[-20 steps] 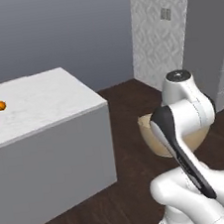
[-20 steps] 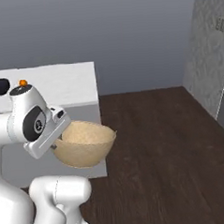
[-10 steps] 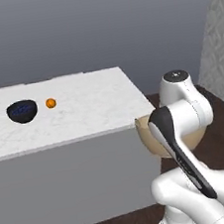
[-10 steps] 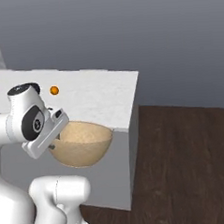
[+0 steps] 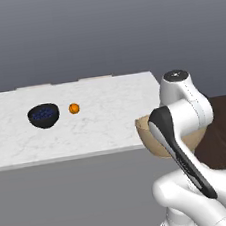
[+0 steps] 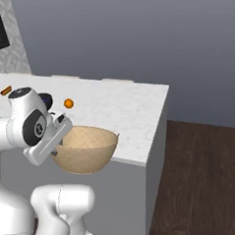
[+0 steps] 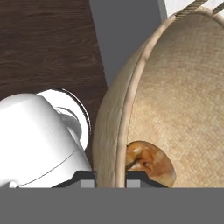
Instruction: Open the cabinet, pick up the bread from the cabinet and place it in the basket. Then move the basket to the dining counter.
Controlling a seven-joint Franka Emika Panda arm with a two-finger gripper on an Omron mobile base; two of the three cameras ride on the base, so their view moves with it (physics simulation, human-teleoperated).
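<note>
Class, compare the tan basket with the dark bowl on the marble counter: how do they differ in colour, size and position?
The basket is light tan and woven; the bowl is dark blue-black. The basket is clearly wider and deeper than the bowl. The basket is held in the air at the counter edge, gripped by its rim, with bread inside; the bowl rests on the counter beside an orange fruit. Both are round, open vessels.

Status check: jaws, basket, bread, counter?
Gripper shut on basket rim. Bread inside. Basket held at dining counter corner, not set down.
</note>
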